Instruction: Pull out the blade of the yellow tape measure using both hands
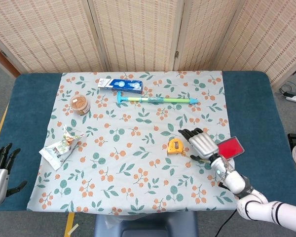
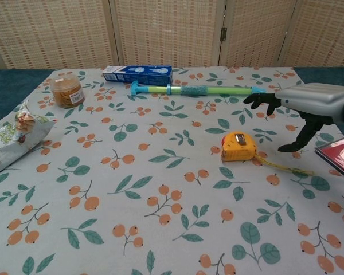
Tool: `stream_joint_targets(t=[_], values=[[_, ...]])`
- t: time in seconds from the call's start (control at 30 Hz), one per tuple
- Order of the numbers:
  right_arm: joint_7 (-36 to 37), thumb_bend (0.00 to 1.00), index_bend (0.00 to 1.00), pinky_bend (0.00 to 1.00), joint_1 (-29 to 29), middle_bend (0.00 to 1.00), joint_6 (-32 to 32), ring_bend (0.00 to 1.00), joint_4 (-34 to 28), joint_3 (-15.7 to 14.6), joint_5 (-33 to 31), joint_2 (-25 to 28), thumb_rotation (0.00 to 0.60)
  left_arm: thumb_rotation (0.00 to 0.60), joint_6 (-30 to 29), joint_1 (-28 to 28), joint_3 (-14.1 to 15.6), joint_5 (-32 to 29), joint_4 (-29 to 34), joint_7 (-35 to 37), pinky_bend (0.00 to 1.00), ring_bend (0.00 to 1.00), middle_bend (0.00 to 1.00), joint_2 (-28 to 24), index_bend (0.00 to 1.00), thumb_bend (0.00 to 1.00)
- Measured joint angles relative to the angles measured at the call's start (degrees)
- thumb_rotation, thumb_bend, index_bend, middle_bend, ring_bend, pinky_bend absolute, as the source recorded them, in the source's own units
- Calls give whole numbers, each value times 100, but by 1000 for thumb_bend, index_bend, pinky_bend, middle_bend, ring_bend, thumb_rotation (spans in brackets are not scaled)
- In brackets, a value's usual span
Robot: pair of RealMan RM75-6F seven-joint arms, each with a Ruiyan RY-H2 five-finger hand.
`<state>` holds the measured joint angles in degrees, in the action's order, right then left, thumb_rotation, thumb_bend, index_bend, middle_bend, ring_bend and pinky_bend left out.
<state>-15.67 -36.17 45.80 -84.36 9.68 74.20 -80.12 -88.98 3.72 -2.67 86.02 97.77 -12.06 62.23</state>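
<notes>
Tape measure [image 1: 175, 145] right of frame centre on the cloth, blade [image 2: 284, 167] trailing toward lower right. Right hand [image 1: 203, 143] just beside it on the right, above the blade, fingers spread, holding nothing. Left hand [image 1: 0, 170] far off at lower-left edge, fingers apart.

- The matt cloth tablecloth printed with orange berries and green leaves [image 1: 138, 168] is lying smooth over a dark teal, felt-like table cover [image 1: 24, 108].
- The yellow plastic tape measure [image 2: 238, 145] is looking slightly glossy.
- The right hand [image 2: 309, 103] is showing a brushed silver metal back with black fingers [image 2: 258, 101].
- The crinkled plastic snack bag [image 1: 60, 147] is catching light.
</notes>
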Motion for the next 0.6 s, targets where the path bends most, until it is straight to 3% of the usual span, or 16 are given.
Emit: stream_joint_targets(t=[0.33, 0.6], values=[[-180, 264, 101, 166, -484, 140, -453, 219, 673, -39, -379, -578, 600, 600, -5, -26, 3, -3, 5, 15, 0, 57, 67, -26, 172, 171], [-186, 265, 170, 184, -756, 194, -649, 241, 1153, -78, -588, -944, 600, 600, 32, -12, -4, -6, -7, -11, 0, 57, 67, -7, 170, 171]])
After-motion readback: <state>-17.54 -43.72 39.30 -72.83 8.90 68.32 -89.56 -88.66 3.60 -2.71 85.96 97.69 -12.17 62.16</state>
